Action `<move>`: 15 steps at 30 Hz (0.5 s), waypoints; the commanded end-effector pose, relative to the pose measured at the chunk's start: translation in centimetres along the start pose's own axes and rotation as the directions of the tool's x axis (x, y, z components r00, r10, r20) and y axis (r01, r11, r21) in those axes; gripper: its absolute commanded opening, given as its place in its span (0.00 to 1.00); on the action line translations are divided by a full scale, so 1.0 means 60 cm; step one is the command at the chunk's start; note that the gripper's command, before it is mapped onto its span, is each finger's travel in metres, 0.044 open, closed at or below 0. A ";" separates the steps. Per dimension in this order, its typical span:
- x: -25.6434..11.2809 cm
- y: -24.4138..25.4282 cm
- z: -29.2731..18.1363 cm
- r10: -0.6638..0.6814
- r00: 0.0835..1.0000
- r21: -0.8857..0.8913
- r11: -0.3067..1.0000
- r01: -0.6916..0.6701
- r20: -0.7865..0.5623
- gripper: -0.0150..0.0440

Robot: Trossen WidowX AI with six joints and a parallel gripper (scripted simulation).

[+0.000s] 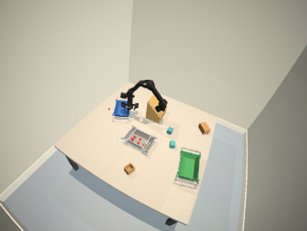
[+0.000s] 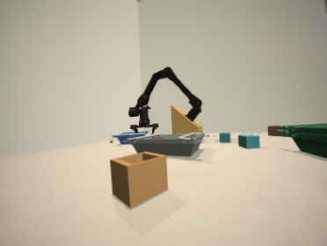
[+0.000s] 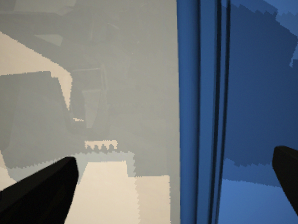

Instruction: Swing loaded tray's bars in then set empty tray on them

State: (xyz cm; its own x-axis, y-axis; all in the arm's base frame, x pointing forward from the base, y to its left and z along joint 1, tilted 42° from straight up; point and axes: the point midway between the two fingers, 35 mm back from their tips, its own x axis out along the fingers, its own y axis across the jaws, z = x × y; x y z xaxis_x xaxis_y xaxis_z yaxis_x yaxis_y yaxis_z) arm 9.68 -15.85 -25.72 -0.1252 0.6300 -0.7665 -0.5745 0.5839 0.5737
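Observation:
The grey tray (image 1: 144, 134) (image 2: 167, 148) stands mid-table with several small red blocks (image 1: 139, 139) inside. Its two wire bars appear to lie in across its top, one towards each end. An empty blue tray (image 1: 120, 110) (image 2: 125, 140) (image 3: 192, 100) stands farther back, with wire bars out over its ends. My gripper (image 1: 130, 109) (image 2: 144, 131) (image 3: 175, 161) is open and empty, pointing down at the blue tray's long side wall. In the wrist view one finger is on the outer side of that wall and the other over the tray's inside. Contact with the wall is not visible.
An empty green tray (image 1: 190, 165) (image 2: 309, 141) stands at the right. Two teal blocks (image 1: 170, 130) (image 1: 172, 143) lie between it and the arm's wooden wedge (image 1: 153, 112). A hollow brown box (image 1: 129, 168) (image 2: 149, 177) is in front; a brown block (image 1: 204, 128) lies back right.

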 end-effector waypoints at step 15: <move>0.008 0.001 0.001 0.002 1.000 0.005 1.000 -0.002 0.004 0.83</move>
State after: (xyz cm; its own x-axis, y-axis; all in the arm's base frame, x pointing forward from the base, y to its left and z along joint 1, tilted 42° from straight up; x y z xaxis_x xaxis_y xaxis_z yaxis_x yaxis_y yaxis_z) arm 9.64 -15.68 -25.91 -0.1247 0.6297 -0.7668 -0.5746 0.5842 0.5732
